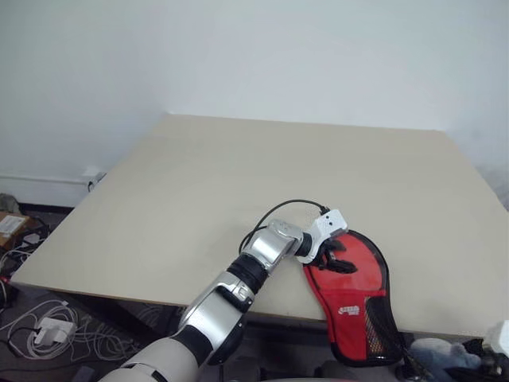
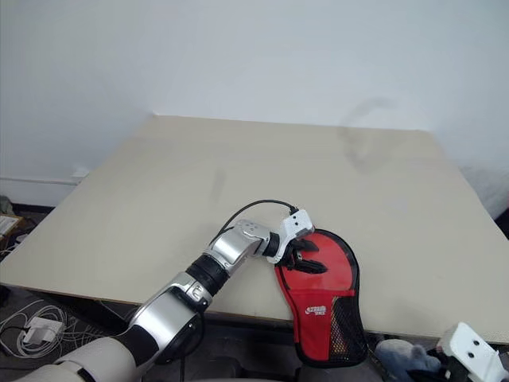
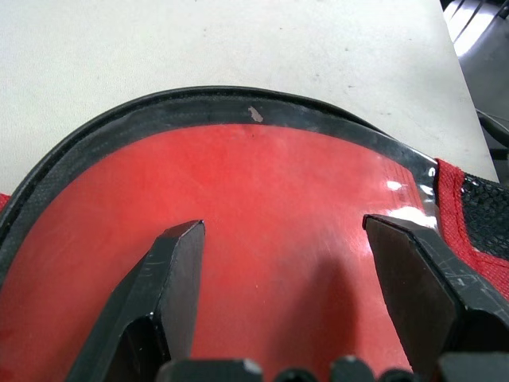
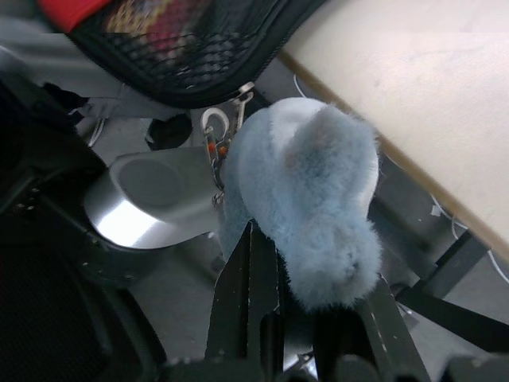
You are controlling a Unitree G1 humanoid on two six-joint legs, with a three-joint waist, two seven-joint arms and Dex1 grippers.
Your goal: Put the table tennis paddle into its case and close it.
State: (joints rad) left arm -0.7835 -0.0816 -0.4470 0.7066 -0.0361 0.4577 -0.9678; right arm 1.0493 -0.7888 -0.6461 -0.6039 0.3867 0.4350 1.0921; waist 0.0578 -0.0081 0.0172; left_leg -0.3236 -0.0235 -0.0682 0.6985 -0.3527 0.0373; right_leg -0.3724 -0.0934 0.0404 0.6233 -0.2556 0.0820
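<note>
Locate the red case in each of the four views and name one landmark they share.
Left eye view: case hangs over the table's near edge, at lower right.
Right eye view: lower centre-right, under the left gripper.
Left wrist view: its red face and black rim lie beneath the open fingers.
Right wrist view: black mesh end at the top.
Shared landmark: the mesh patch.
</note>
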